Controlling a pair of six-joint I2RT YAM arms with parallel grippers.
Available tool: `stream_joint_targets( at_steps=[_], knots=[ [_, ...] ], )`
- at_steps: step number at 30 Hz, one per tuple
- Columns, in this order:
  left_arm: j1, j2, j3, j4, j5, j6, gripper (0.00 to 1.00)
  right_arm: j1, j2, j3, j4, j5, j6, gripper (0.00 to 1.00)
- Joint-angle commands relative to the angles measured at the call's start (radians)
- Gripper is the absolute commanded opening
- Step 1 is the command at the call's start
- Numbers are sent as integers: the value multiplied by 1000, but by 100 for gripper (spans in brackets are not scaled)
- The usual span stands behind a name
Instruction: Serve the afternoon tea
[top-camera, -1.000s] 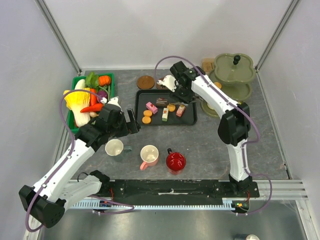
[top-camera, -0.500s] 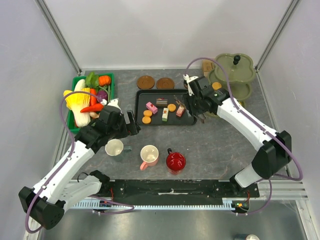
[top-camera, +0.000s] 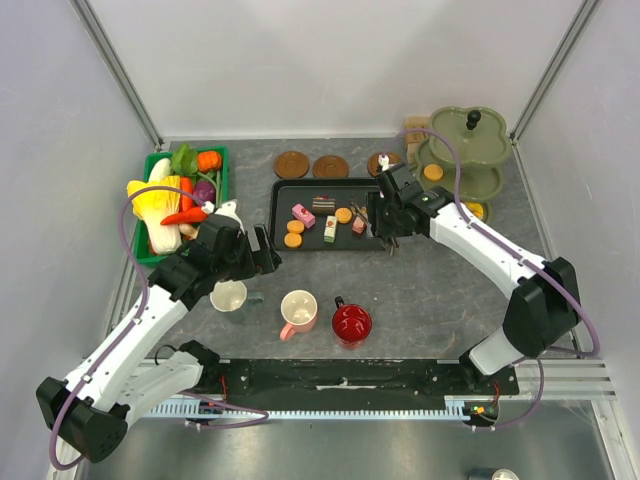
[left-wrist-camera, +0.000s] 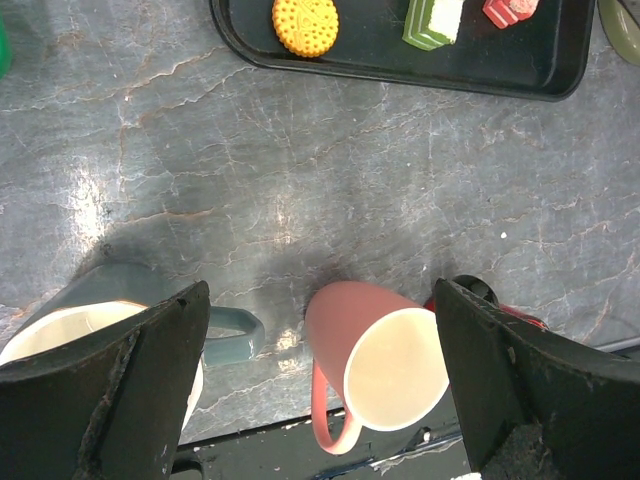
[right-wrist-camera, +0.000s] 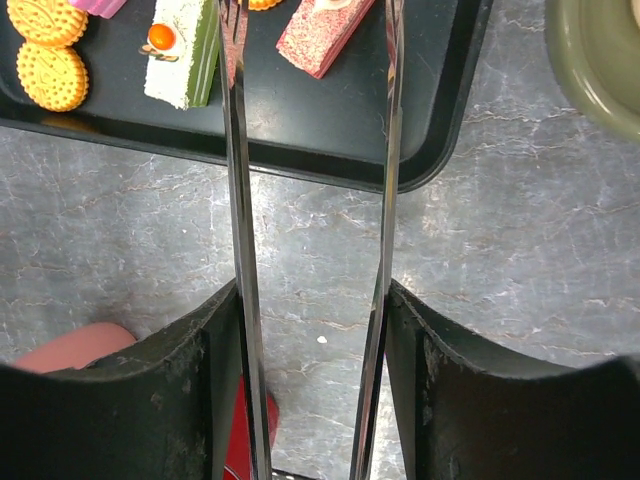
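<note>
**Tea service: right claw on the tongs at the tray, left claw empty**

Hidden / unclear:
- Left wrist view: the red mug (left-wrist-camera: 510, 316) shows only as a sliver behind one finger. The whitish mug (left-wrist-camera: 60, 330) is half covered by the other finger and cut off by the frame edge.
- Right wrist view: the tongs (right-wrist-camera: 240, 200) run off the top edge. The blades lie over the tray (right-wrist-camera: 300, 130) on either side of the red slice, the left one between it and the green-and-white cake (right-wrist-camera: 185, 55). Cannot tell whether they touch either.
- Top view: the right arm covers part of the stand (top-camera: 467, 140), right of the tray.

Claws:
- Right claw (right-wrist-camera: 312, 300): about half closed, clenched on the tongs, with one finger pressed against the outside of each blade. In the top view it sits over the tray's right edge, toward the near corner.
- Left claw (left-wrist-camera: 322, 290): spread fully, holding and touching nothing. It hangs above the bare worktop (top-camera: 420, 290), just off the tray's near-left corner.

Task items relative to the tray:
- Cakes (top-camera: 303, 215) and biscuits (top-camera: 293, 240) lie on the tray, left of the right claw.
- The three mugs stand in a row on the near side of the tray. The whitish mug is off the near-left corner, just beside the left claw.
- The pink mug (left-wrist-camera: 385, 370) stands opposite the tray's left part and shows below the open gap of the left claw in its wrist view.
- The red mug is rightmost and stands apart from both claws.
</note>
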Motion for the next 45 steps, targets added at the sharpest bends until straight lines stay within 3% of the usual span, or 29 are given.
stream_joint_targets(
  at_steps=[1, 12, 19, 23, 26, 33, 37, 45],
  knots=[
    [0, -18, -6, 40, 12, 12, 98, 6, 44, -14, 68, -21, 51, 60],
    [0, -23, -14, 43, 12, 6, 98, 6, 80, -73, 93, -16, 84, 60],
    [0, -24, -19, 45, 9, 4, 98, 8, 62, -68, 126, 7, 94, 44],
    [0, -29, -19, 43, 7, 4, 98, 8, -17, -73, 113, 19, 75, 30],
    [-2, -30, -19, 43, 6, 4, 98, 8, -97, -59, 102, 31, 46, 27],
    [0, -33, -19, 43, -2, 4, 98, 8, -212, 120, -18, 99, -81, 29],
    [0, -33, -19, 43, -1, 3, 98, -6, -220, 255, -65, 240, -136, 30],
    [0, -36, -20, 40, -5, 4, 98, -208, -147, 447, -128, 202, -199, 29]
  ],
)
